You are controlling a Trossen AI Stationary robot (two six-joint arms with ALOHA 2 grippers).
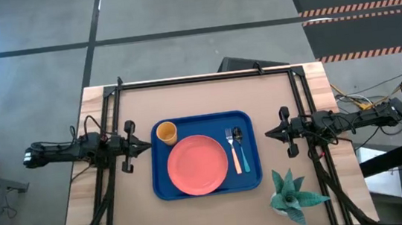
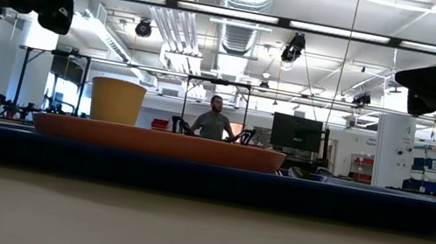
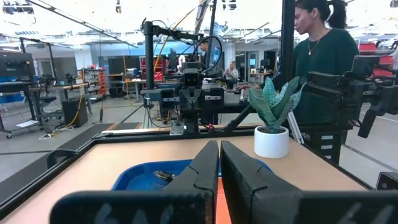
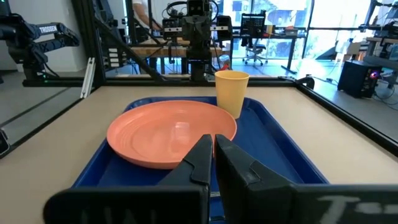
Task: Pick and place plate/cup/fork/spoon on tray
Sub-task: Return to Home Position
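Seemingly done: plate (image 1: 197, 165), cup (image 1: 166, 133), fork (image 1: 233, 150), spoon (image 1: 240, 147) all on blue tray (image 1: 202, 124); left gripper (image 1: 147, 144), right gripper (image 1: 269, 132) flank it, fingers together, empty.

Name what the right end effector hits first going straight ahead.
The right end effector aims over the rim of the tray, then the spoon. Because it hangs higher, it likely clears both and meets the left end effector first.

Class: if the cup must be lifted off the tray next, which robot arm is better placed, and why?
Left. The cup stands in the corner of the tray nearest the left gripper; the right gripper waits on the far side, past the fork and spoon.
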